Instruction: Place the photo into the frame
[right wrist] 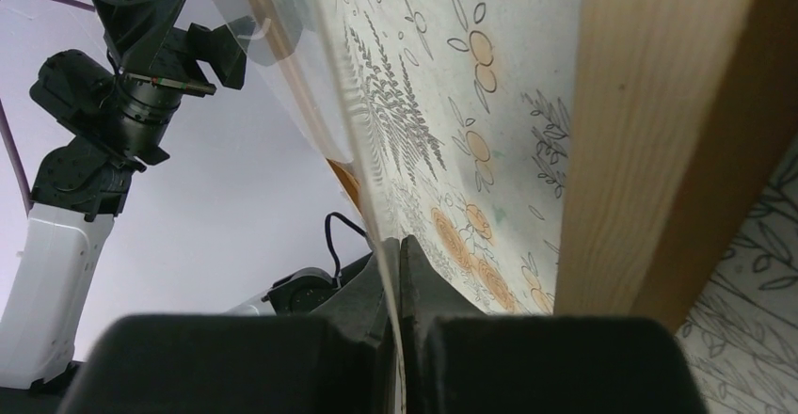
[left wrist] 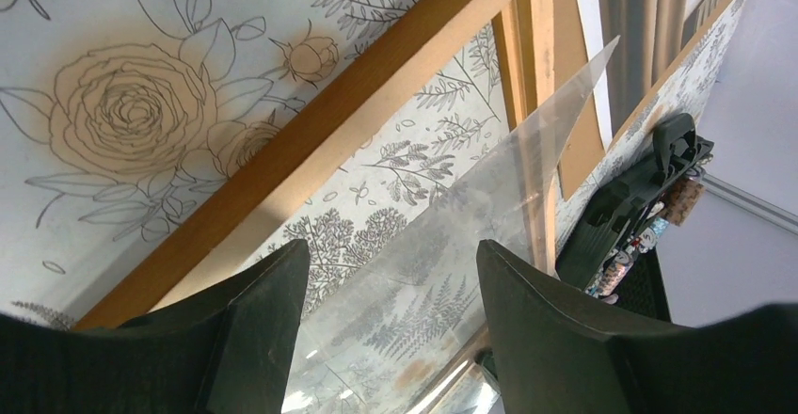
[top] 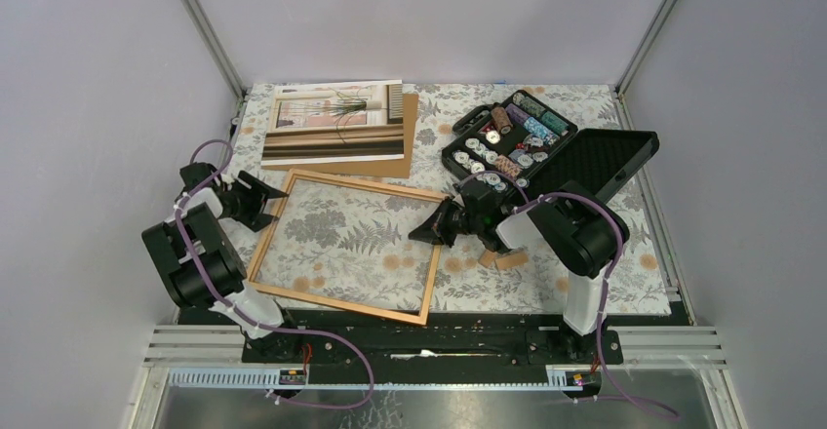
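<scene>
The right fingers (right wrist: 428, 292) are pinched shut on a clear plastic sheet (left wrist: 470, 207) at the 3 o'clock side of the thin orange-tan wooden frame (top: 336, 298), which lies on the floral worktop (top: 644, 263). The left fingers (left wrist: 263, 310) stand apart, with the sheet's 9 o'clock edge between them. The plant-by-a-window paper photo (top: 332, 122) rests on a brown backing board (top: 410, 136) at the frame's 12 o'clock. By the look of it, the photo has yet to go in.

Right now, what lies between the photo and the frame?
Top view: a strip of brown board, lying under the photo, reaches toward the frame.
</scene>
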Controlling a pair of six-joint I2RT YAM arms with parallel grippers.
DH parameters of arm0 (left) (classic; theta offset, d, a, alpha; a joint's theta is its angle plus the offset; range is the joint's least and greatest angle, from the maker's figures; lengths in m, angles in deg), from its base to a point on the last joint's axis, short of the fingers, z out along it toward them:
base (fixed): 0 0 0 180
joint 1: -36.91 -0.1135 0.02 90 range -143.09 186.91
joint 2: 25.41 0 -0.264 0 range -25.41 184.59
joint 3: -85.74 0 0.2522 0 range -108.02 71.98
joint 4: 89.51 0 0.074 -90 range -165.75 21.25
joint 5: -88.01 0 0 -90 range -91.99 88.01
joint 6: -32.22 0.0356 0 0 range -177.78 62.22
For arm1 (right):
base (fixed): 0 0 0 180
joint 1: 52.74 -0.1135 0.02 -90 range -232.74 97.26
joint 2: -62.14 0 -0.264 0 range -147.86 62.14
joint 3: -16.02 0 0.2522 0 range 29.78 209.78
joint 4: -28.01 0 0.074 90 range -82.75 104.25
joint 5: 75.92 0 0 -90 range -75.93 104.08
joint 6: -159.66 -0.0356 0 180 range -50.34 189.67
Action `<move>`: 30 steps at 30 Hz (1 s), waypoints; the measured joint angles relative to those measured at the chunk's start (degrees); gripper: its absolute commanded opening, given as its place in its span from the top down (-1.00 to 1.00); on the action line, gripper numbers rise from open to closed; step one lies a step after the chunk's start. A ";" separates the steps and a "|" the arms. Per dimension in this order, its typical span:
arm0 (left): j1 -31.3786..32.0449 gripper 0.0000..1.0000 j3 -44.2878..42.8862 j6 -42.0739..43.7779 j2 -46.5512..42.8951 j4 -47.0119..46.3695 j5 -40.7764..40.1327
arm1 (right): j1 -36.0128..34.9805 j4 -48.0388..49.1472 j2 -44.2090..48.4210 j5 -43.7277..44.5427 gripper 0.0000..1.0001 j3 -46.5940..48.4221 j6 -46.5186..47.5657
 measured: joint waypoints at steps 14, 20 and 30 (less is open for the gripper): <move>0.00 -0.41 -1.60 -0.02 -4.39 3.82 -0.72 | -0.61 0.02 2.62 -0.24 1.00 -0.07 -1.68; 0.00 -0.40 -1.60 -0.04 -4.63 4.11 -0.83 | -0.68 0.09 2.89 -0.28 1.00 -0.52 -2.36; 0.00 -0.40 -1.62 -0.04 -4.63 4.00 -1.05 | -0.85 0.07 2.89 -0.09 1.00 -0.63 -2.19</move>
